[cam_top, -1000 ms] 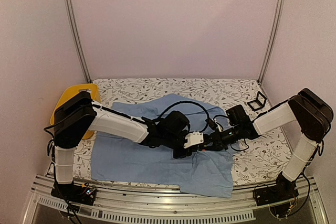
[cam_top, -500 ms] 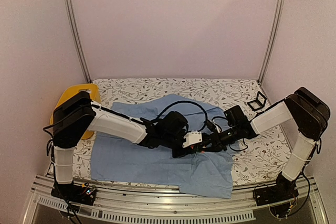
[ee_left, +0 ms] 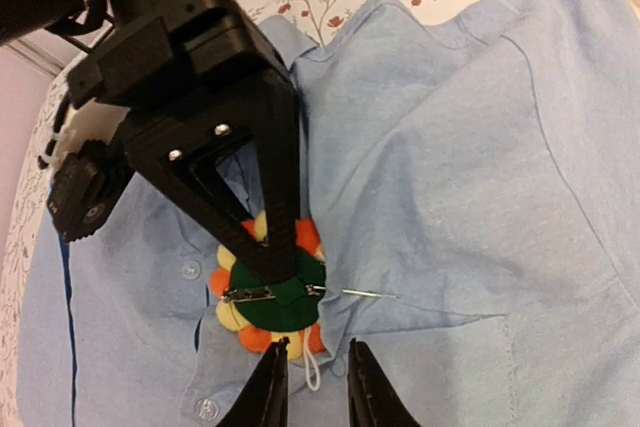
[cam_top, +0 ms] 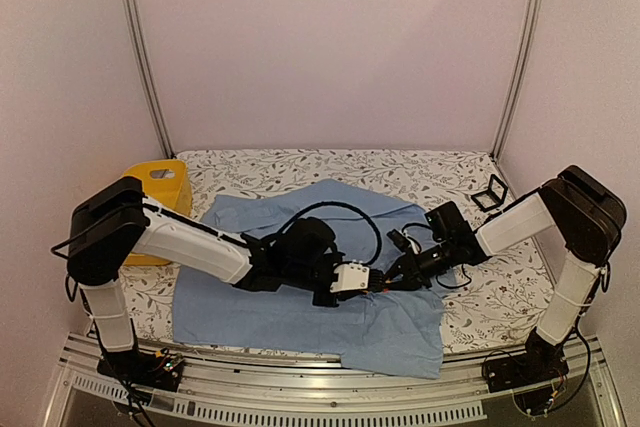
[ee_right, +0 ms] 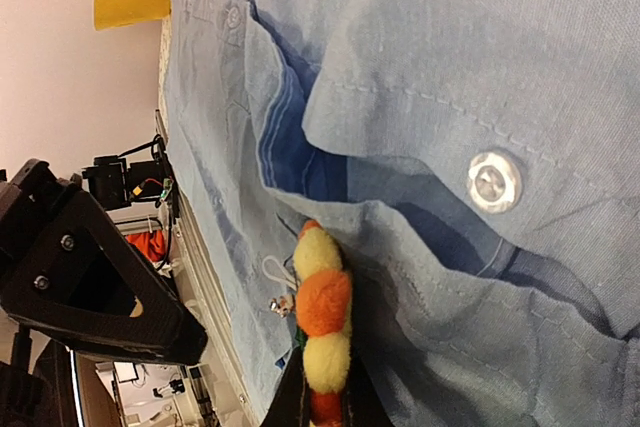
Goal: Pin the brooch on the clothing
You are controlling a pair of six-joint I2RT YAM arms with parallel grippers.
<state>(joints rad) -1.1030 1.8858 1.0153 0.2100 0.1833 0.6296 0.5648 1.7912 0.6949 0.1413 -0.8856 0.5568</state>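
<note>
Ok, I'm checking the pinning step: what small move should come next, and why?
Probably the right gripper should hold the brooch it grips still, as the needle is already through the shirt. The needle stands open and runs through a fold of the fabric, its tip out on the other side.

A blue shirt (cam_top: 290,305) lies spread on the floral surface (cam_top: 300,165). Both arms reach in low over it, and the left gripper (cam_top: 372,282) and right gripper (cam_top: 395,273) meet tip to tip near its middle. The right jaws hold the brooch, and the left jaws are part open. A yellow basket (cam_top: 158,185) stands at the far left and a black frame (cam_top: 490,193) at the far right.
</note>
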